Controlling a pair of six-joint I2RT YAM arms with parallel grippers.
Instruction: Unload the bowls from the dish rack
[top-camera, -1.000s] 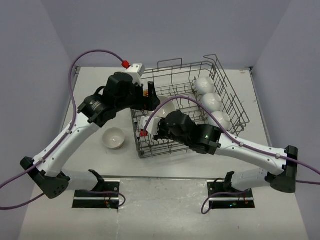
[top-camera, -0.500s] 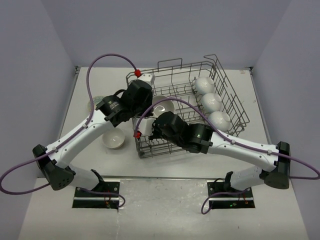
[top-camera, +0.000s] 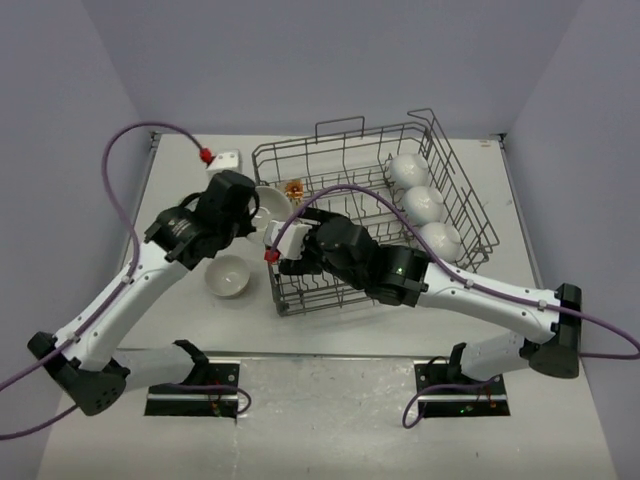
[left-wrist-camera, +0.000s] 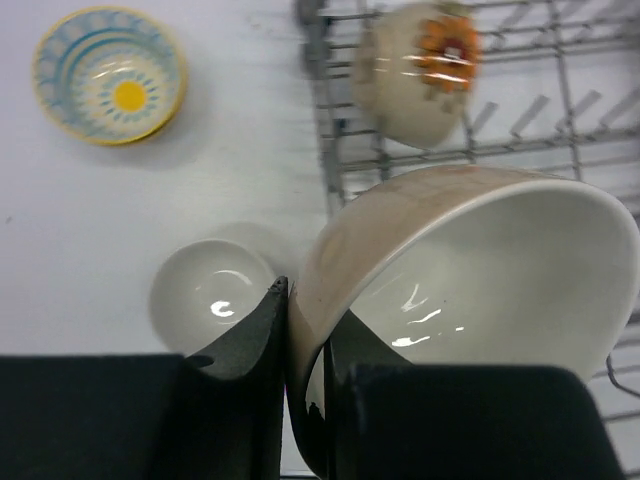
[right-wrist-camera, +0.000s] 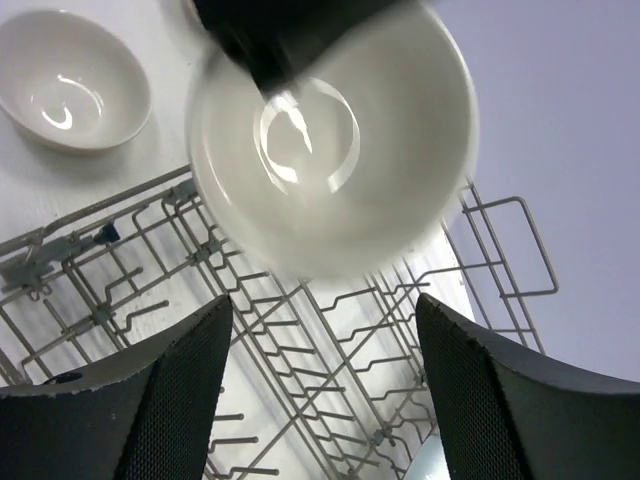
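Three white bowls (top-camera: 422, 204) line the dish rack's (top-camera: 330, 306) right side.

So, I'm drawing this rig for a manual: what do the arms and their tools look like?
Both the left arm and right arm have white links, black joints and a purple cable with a red plug. The left tool and right tool are black.

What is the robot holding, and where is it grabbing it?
The left arm's fingers pinch the cream bowl by its rim, one finger inside, one outside. The right arm's fingers are open and empty.
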